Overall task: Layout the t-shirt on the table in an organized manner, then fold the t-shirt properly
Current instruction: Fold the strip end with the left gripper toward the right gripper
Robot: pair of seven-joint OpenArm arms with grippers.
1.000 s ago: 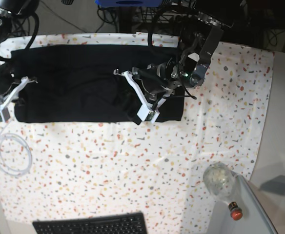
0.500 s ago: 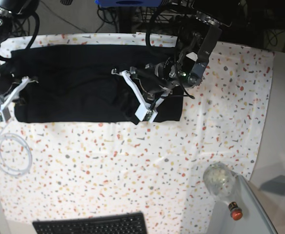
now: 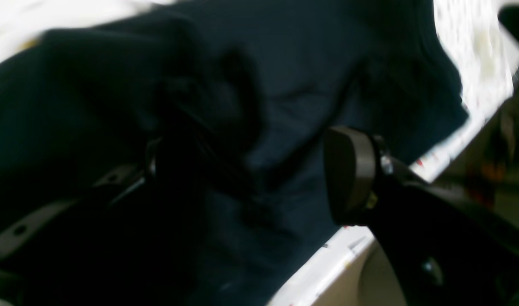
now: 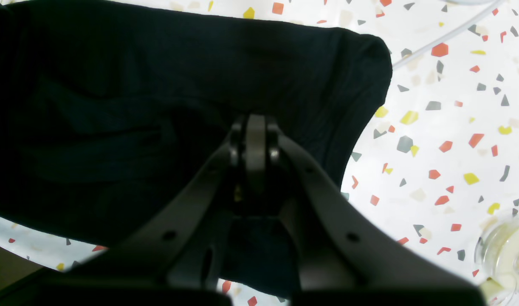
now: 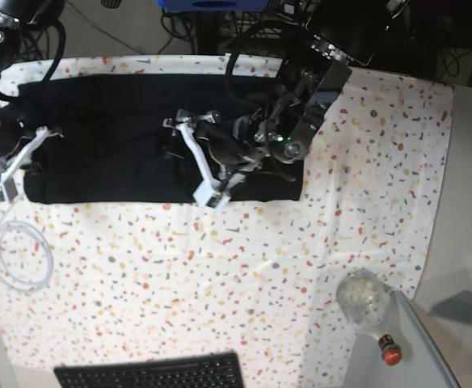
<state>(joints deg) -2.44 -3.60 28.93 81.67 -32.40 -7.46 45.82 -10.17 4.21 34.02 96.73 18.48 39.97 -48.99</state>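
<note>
On the speckled white tablecloth table [image 5: 220,275], our left gripper [image 5: 189,153] has just spread open, releasing the folded black soft t-shirt [image 5: 115,121], while our right gripper [image 4: 255,140] stays pressed together at its end.

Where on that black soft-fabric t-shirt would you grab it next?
Probably the rumpled fabric near the black soft-fabric t-shirt's middle, coming from above: it lies in folds on the speckled white table cloth, so a raised fold pinches easiest.
</note>
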